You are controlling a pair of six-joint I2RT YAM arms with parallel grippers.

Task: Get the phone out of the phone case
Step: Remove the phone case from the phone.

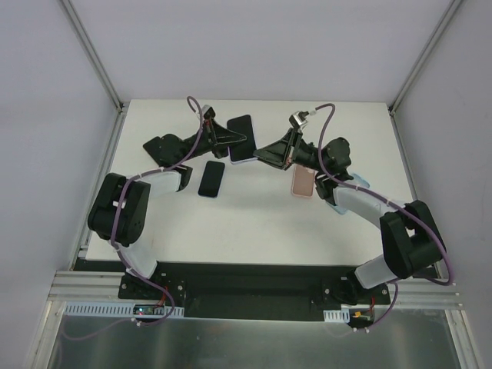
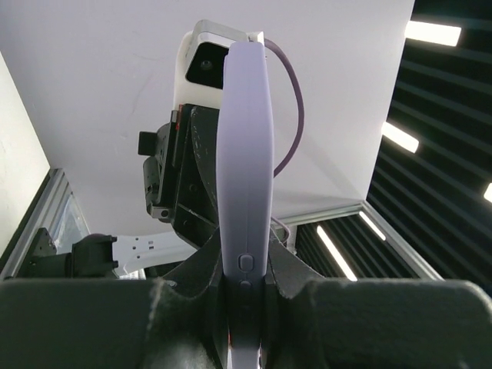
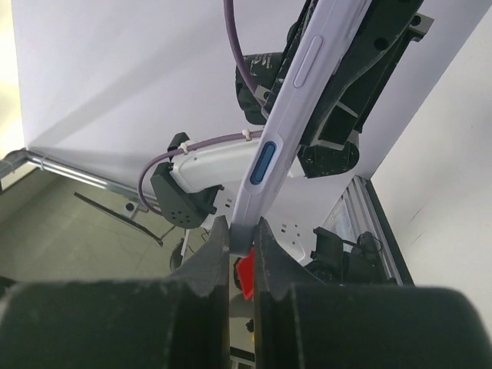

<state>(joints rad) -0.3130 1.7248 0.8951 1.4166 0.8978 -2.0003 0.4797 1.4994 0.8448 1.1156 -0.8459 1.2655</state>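
The phone in its lavender phone case (image 1: 242, 132) is held off the white table between both arms, dark face toward the top camera. My left gripper (image 1: 233, 141) is shut on the case from the left. In the left wrist view the case's edge (image 2: 244, 154) with its side buttons rises straight up out of my left gripper (image 2: 244, 286). My right gripper (image 1: 263, 154) comes in from the right and is shut on a lower corner. In the right wrist view my right gripper (image 3: 242, 238) pinches the end of the case (image 3: 288, 115), which slants up to the right and shows a blue button.
A dark blue phone (image 1: 211, 178) lies flat on the table (image 1: 254, 231) below the left gripper. A pink phone or case (image 1: 302, 182) lies under the right arm's wrist. White walls and metal frame posts (image 1: 92, 54) enclose the table.
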